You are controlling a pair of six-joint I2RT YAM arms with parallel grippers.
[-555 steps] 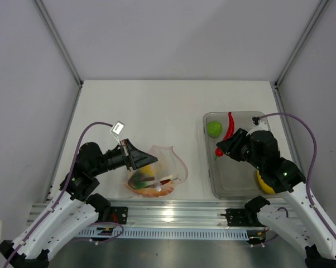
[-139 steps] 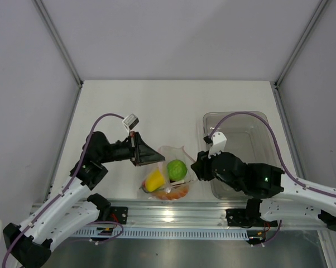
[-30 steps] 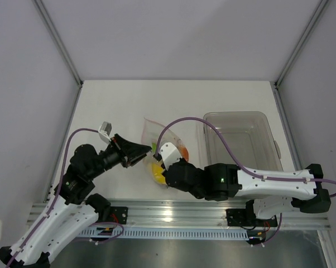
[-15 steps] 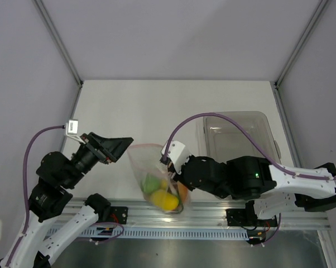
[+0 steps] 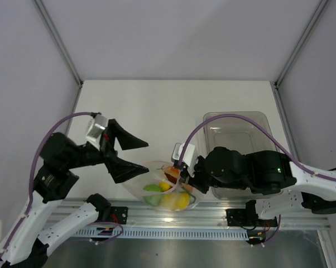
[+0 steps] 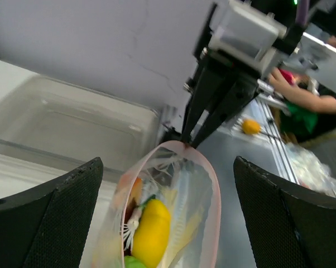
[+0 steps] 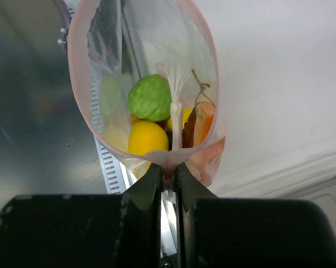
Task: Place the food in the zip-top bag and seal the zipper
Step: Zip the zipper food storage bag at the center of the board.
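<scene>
Between the pressed-together tips of our right pincer (image 7: 168, 167) we clamp one end of the zipper (image 7: 74, 67). Just beyond, the zip-top bag (image 7: 157, 56) gapes, the food (image 7: 149, 98) settled inside. Past the bag's far side our left pincer (image 5: 137, 156) stands spread wide, holding nothing, probably readying to pinch the strip closed.

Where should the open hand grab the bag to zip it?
Probably the pink zipper strip, right beside where the right hand pinches, coming from the left. The mouth of the zip-top bag gapes in a loop, and the open left hand faces it.
</scene>
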